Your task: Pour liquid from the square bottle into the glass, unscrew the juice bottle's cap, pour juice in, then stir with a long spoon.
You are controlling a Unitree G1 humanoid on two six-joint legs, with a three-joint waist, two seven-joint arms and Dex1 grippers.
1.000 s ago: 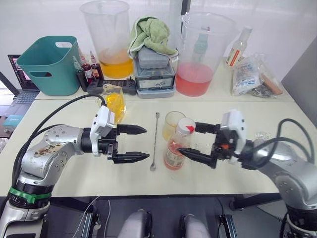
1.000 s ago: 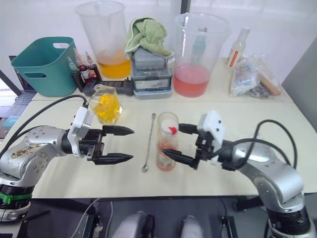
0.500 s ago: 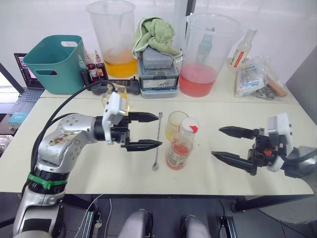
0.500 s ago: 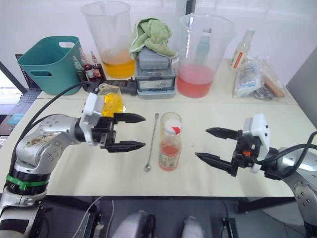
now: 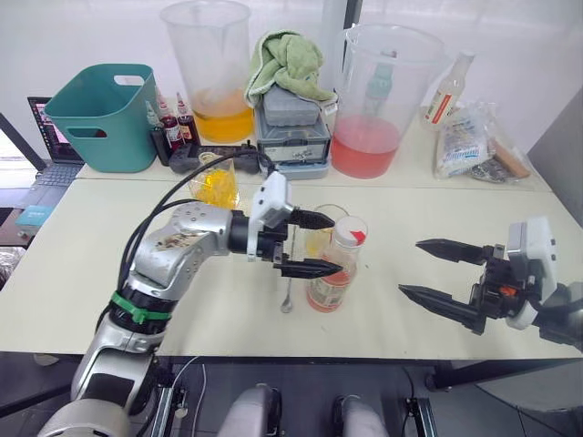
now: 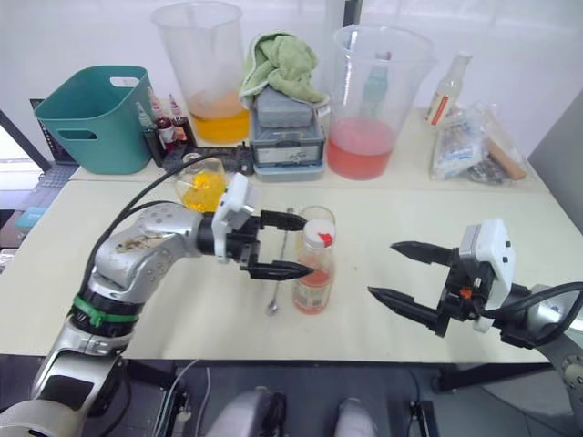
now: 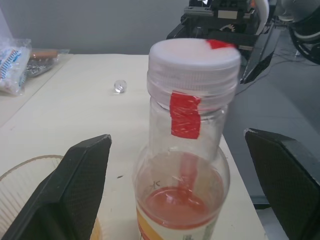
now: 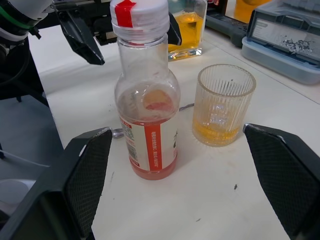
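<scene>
Cream table [image 5: 109,300] carries the capped juice bottle [image 5: 333,266] upright, just in front of the glass [image 8: 223,103]. Left gripper [image 5: 321,244] stands wide at the bottle's neck, not touching. Right gripper [image 5: 432,269] hangs wide, well apart.

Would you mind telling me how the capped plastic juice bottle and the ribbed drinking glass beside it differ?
The clear plastic juice bottle is taller and narrow-necked; the ribbed drinking glass is short and wide. The bottle is closed with a white cap marked with red tape; the glass is open-topped. The bottle holds reddish juice, the glass yellow liquid. Both stand upright on the cream table, only partly filled.
</scene>
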